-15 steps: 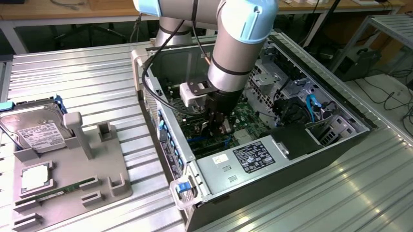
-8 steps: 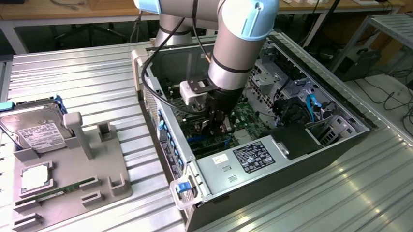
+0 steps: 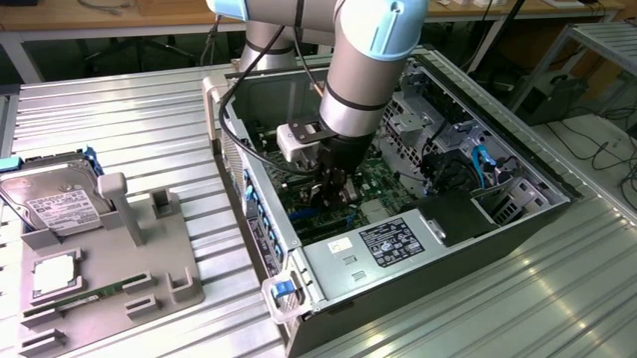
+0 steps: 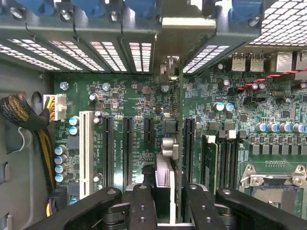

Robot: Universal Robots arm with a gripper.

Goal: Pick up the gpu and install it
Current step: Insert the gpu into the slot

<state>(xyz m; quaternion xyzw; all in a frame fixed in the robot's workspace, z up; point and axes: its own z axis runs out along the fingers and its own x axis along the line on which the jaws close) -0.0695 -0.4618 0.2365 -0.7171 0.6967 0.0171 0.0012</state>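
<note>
The jaws pinch the gpu [image 4: 165, 177] on edge, held upright over the motherboard [image 4: 134, 96] inside the computer case [image 3: 329, 261], directly under the gripper [image 4: 163, 201], presumably to line it up with a slot.

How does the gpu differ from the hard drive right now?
The gpu is gripped in the gripper inside the case; the hard drive sits in the grey tray outside it. The gpu stands on edge over the motherboard; the hard drive faces label up.
</note>
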